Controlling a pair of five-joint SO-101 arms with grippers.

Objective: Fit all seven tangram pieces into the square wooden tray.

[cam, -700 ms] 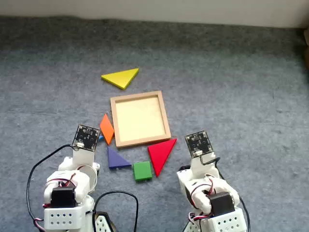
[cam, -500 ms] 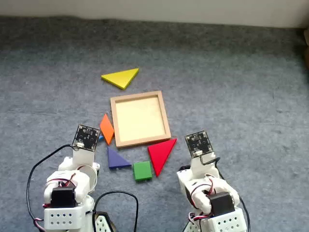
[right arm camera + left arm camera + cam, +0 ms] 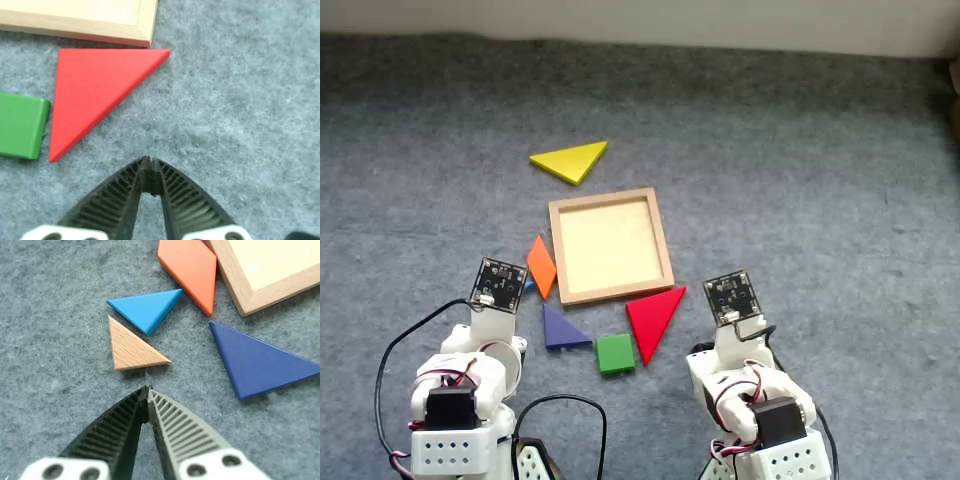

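The square wooden tray [image 3: 664,242] lies mid-carpet with nothing in it. Around it lie a yellow triangle [image 3: 570,160], an orange parallelogram [image 3: 541,266], a dark blue triangle [image 3: 561,330], a green square [image 3: 615,353] and a red triangle [image 3: 653,318]. In the left wrist view, a small light blue triangle [image 3: 146,309] and a bare wooden triangle [image 3: 131,346] lie just ahead of my left gripper [image 3: 146,391], which is shut and holds nothing. My right gripper [image 3: 146,162] is shut too, over bare carpet near the red triangle [image 3: 92,91] and the green square [image 3: 21,125].
Both arms sit at the near edge of the grey carpet [image 3: 800,180]. A pale wall strip [image 3: 640,20] runs along the far edge. A black cable [image 3: 560,405] loops beside the left arm's base.
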